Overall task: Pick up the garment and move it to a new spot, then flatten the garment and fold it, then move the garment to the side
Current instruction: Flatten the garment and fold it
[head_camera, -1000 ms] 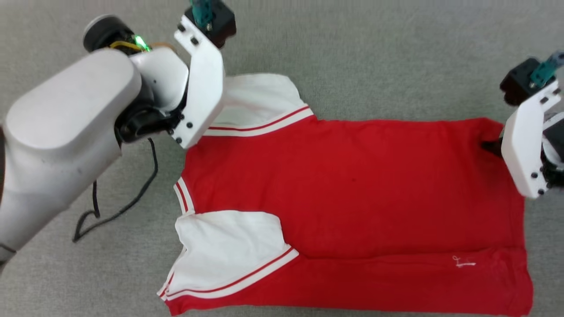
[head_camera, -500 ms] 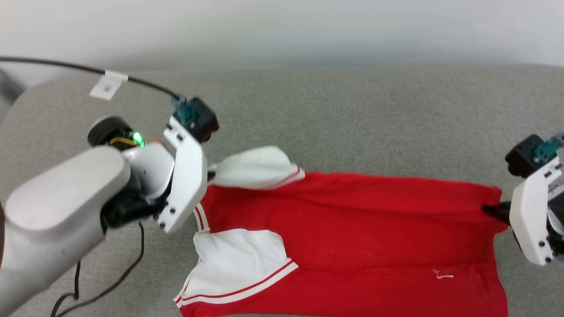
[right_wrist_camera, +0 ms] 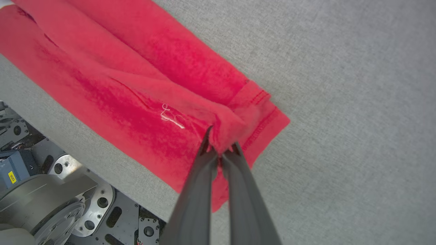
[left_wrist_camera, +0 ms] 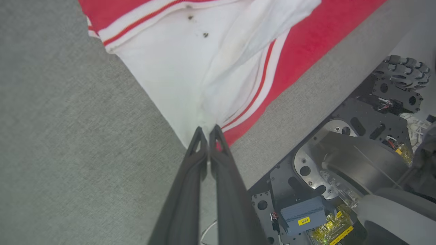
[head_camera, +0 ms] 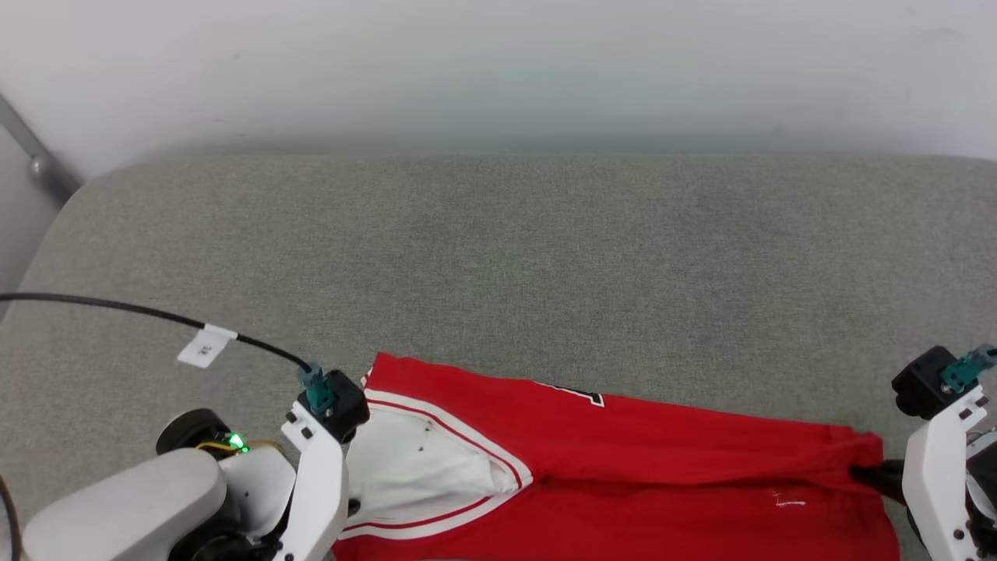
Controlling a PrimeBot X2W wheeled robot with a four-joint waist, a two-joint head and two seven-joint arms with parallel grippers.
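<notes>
Grey padded bench by a white wall: we found the garment along its near edge, long axis left to right, stretched between both arms. Left gripper was clamped on a white sleeve, right gripper on the red hem.

A grey, felt-like table with a rounded far-left corner lies in soft even light, a plain pale wall behind it and a slanted grey metal bar beyond that corner.

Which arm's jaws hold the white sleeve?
The left gripper: its jaws pinch the white sleeve. The right gripper pinches the red hem corner instead.
</notes>
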